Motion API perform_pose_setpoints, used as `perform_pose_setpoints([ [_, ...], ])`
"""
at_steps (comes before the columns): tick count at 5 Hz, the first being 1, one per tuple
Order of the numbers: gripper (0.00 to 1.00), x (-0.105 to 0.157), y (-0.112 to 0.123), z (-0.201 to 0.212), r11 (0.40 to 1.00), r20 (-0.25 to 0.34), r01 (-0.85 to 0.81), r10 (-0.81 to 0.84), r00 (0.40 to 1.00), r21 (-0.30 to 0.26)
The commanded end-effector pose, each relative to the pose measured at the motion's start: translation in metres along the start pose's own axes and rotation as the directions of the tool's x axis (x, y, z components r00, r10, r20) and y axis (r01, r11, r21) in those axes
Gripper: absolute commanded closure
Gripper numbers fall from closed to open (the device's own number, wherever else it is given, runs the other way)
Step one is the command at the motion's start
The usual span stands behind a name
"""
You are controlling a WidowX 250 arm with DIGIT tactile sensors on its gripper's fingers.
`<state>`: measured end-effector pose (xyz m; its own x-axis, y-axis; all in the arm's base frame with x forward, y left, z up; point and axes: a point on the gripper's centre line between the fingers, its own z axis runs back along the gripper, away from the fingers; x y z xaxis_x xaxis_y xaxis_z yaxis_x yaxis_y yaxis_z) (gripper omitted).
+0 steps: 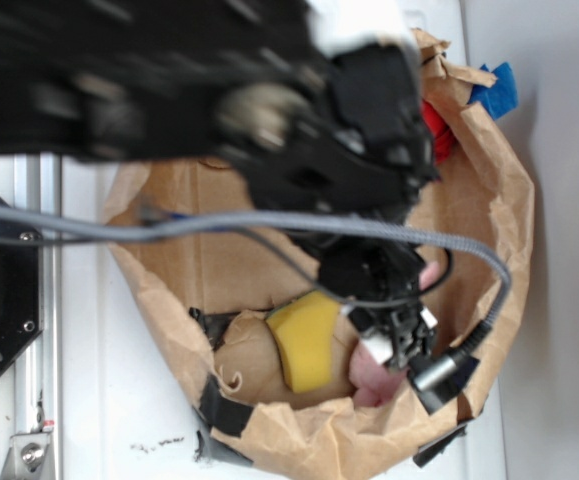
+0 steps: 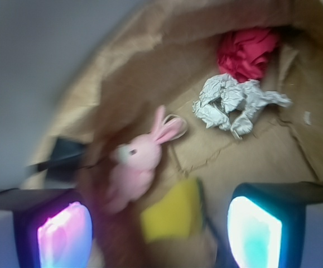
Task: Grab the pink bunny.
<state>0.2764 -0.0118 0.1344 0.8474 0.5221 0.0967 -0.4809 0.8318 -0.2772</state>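
The pink bunny [image 2: 136,164] lies on the brown paper floor inside the bag, ears pointing to the upper right, dark eye showing. In the exterior view only pink patches of the bunny [image 1: 374,385] peek out from under the arm. My gripper [image 2: 158,237] is open, its two lit fingers spread wide at the bottom corners. The bunny sits just ahead of the left finger [image 2: 63,234], not between the fingers. In the exterior view the gripper [image 1: 397,338] hangs low inside the bag, right of the yellow sponge.
A yellow sponge [image 2: 169,215] [image 1: 304,340] lies between the fingers, beside the bunny. A crumpled silver-white paper wad [image 2: 231,103] and a red paper ball [image 2: 247,53] [image 1: 437,128] lie farther in. The brown bag's wall [image 1: 309,435] rings everything. Something blue [image 1: 497,90] lies outside.
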Motion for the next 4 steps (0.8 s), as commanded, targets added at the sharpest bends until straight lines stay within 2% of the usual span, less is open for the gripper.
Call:
perform_pose_setpoints([
  [1, 0.0, 0.034, 0.029, -0.006, 0.998, 0.062, 0.007, -0.003, 0.998, -0.061],
  [2, 0.0, 0.03, 0.034, -0.014, 0.992, 0.063, 0.063, -0.056, 0.996, -0.108],
  [4, 0.0, 0.009, 0.027, -0.051, 0.988, 0.136, 0.153, -0.148, 0.98, -0.033],
])
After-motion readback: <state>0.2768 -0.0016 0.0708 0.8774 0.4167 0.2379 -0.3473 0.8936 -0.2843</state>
